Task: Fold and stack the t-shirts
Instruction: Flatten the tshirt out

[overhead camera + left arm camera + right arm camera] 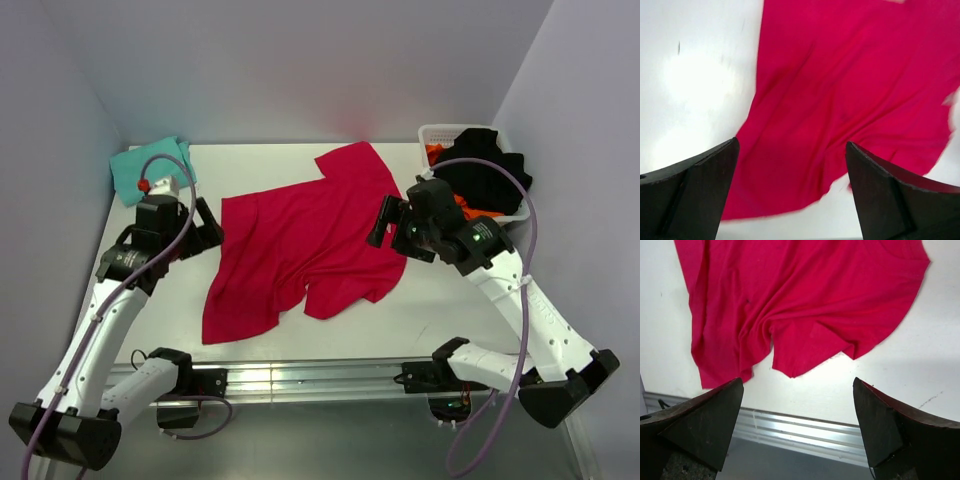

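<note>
Flanking the rumpled red shirt (300, 250), left end effector (205, 232) and right end effector (385, 222) both gape, empty; bare worktop (440, 310) fronts its near hem; teal shirt (150, 165) lies far-left; full basket (432, 131) crowds the far-right corner.

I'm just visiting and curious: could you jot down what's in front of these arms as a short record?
Red t-shirt: spread out, rumpled, unfolded, centre
Teal t-shirt: small bundle, far left corner
Basket: white, far right corner, holding a black garment and orange cloth
Left gripper: open, over the red t-shirt's left edge
Right gripper: open, over its right edge
</note>
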Tool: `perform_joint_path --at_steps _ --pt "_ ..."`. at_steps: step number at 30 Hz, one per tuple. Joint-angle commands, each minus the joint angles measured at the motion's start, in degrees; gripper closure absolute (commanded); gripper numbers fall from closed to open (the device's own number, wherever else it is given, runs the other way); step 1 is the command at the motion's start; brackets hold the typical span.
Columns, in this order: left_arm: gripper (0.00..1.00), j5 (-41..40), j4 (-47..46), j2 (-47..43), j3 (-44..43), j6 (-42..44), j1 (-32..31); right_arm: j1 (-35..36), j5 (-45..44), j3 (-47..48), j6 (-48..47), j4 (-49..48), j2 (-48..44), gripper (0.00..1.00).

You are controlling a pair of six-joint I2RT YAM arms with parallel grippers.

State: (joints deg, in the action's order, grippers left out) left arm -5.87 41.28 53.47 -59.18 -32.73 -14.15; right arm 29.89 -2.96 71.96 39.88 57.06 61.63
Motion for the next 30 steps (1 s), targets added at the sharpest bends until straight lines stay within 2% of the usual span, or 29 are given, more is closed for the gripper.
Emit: perform_joint_path --at_steps 1,3,7,11,12,13,16,19,20,22,23,24,25,26,27,30 --pt "0.05 3.4 12.9 -3.1 3.3 -1.8 -0.5 1.1 1.9 0.2 -2.3 2.0 -2.0 0.02" --pt "0.02 5.3 13.3 -5.7 7.1 -4.1 -0.9 1.4 1.7 -2.8 -4.1 2.4 -2.8 0.02" --pt "0.03 12.0 14.8 -8.9 12.7 -9.6 -1.0 1.5 1.2 -8.1 -4.3 1.0 -4.3 0.04" --pt "0.04 9.5 16.3 -10.1 19.2 -13.1 -1.1 1.5 2.7 -10.0 -2.8 -1.7 -3.9 0.04" --pt "0.08 9.6 16.1 -10.1 19.8 -13.8 -1.1 1.5 2.7 -9.6 -2.4 -1.9 -2.2 0.04" --pt "0.06 8.6 16.5 -10.9 19.5 -14.8 -1.3 1.5 4.0 -9.1 -2.3 -2.0 -1.3 0.05" --pt "0.07 3.1 18.9 -12.3 19.2 -21.3 -6.0 1.5 5.1 -7.0 -2.8 -2.0 2.1 0.06" --pt "0.18 -1.2 22.8 -7.3 18.1 -28.4 -10.3 1.5 5.4 -4.8 -4.0 -2.0 4.1 0.05" --pt "0.16 -0.6 23.6 -6.3 17.3 -30.5 -10.9 1.5 5.6 -3.9 -4.5 -2.0 5.1 0.05" --pt "0.10 5.3 16.9 -7.1 18.7 -32.5 -12.5 1.5 6.0 -3.5 -5.1 -2.1 5.9 0.05" --pt "0.03 7.3 14.6 -7.9 21.1 -37.4 -12.6 1.5 6.2 -3.4 -5.2 -2.3 6.7 0.05" --pt "0.02 6.5 14.0 -8.3 22.0 -40.0 -13.2 1.6 6.6 -3.6 -5.6 -2.9 7.0 0.05" --pt "0.01 4.1 17.2 -8.5 22.3 -42.7 -14.1 1.5 6.7 -3.6 -5.8 -3.0 7.4 0.05" --pt "0.01 1.3 21.1 -8.6 21.7 -49.7 -14.1 1.5 6.8 -3.3 -6.2 -3.0 8.3 0.05" --pt "0.01 -2.4 23.6 -10.1 21.4 -51.9 -14.1 1.5 7.0 -3.2 -6.6 -3.2 8.8 0.05" --pt "0.05 -4.5 26.0 -12.1 21.5 -63.2 -14.3 1.5 7.2 -3.5 -8.2 -3.8 10.2 0.05"
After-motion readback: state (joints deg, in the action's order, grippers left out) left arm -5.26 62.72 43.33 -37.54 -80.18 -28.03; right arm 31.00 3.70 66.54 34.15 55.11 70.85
